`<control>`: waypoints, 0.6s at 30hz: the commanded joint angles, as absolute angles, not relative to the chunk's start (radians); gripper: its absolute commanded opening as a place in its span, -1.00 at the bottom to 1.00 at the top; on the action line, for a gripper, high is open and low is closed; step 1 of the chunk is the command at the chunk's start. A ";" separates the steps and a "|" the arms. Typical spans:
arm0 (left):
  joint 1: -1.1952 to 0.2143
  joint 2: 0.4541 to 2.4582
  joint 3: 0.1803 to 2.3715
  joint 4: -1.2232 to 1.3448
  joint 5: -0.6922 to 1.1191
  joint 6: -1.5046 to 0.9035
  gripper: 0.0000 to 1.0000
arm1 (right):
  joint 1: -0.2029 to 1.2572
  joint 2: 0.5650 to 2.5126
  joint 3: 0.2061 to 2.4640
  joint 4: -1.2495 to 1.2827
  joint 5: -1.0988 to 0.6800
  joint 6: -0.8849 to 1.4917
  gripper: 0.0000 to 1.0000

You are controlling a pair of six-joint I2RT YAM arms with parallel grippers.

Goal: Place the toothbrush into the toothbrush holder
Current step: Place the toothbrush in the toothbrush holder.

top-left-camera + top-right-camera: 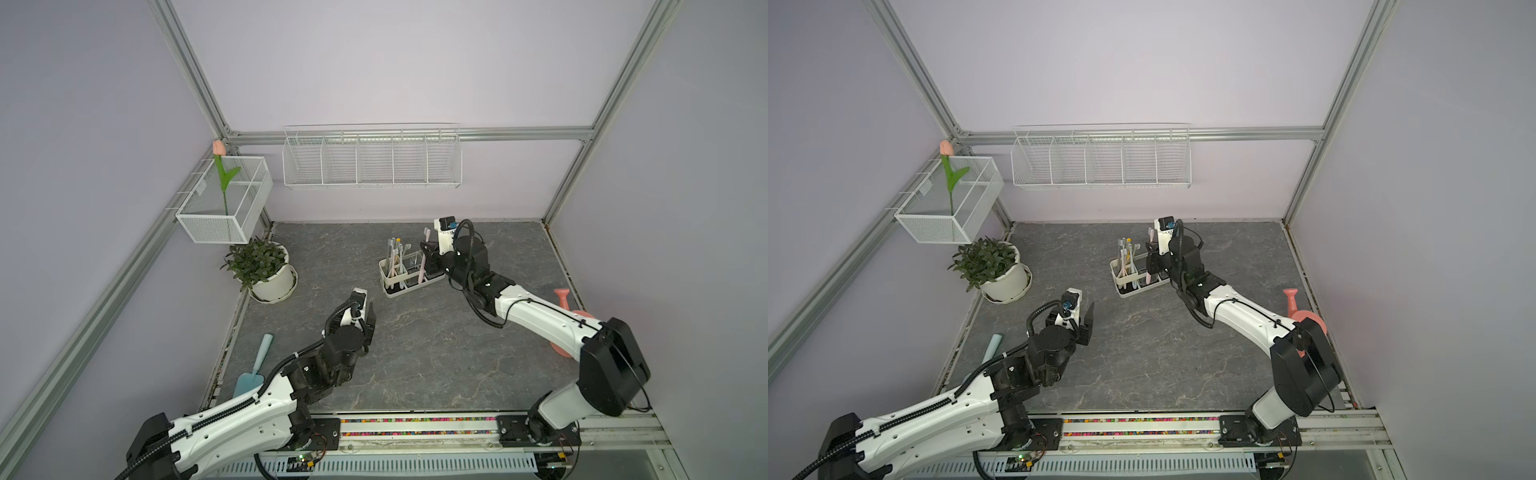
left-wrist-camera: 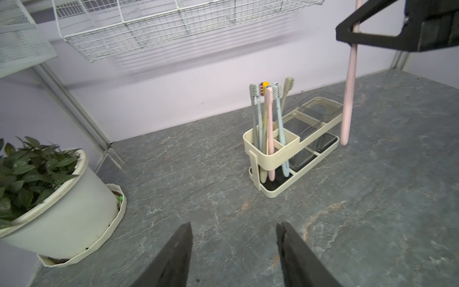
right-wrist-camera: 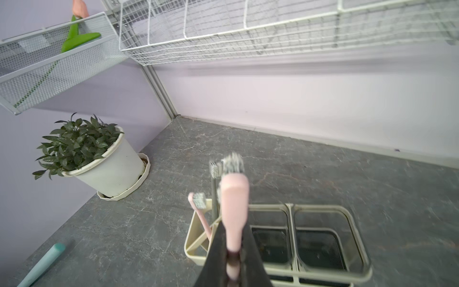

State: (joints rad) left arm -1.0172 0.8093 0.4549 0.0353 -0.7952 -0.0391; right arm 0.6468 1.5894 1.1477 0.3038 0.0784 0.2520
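Insertion step, by the look of it. Pink toothbrush [image 2: 349, 87] pinched in the right gripper [image 2: 352, 37], jaws clamped high on the handle just below the head. Bristles up, handle hanging nearly plumb. Poised at the toothbrush holder [image 2: 273, 155], toward the back edge of the counter [image 1: 415, 353], right of its middle. Hard to tell from the left wrist view whether dipped into a cup or short of the rim. Probably not yet in, given the handle's end drawn in front of the holder's far end.

Next move, as a judgement: centre the handle's end over 1 opening, either of the 2 clear cups [image 2: 320, 109] or the divided compartment [image 2: 270, 141]. Then lower straight down and release only once seated. Divided compartment crowded with several brushes [image 2: 258, 111] standing and leaning, so risk of snagging a neighbour or nudging the light caddy.

Left gripper [image 2: 233, 228] left of the counter's middle, well apart from the holder. Jaws spread, nothing between.

Toothbrush itself: slim, pale pink, with a rounded handle end and a grey-white bristle head. Head blurred in the right wrist view. Smooth plastic, likely to swivel in a pinch grip if bumped.
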 commanded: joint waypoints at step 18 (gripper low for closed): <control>-0.943 0.798 0.374 0.109 -0.788 -0.104 0.21 | 0.688 1.843 1.298 0.504 0.046 0.210 -0.86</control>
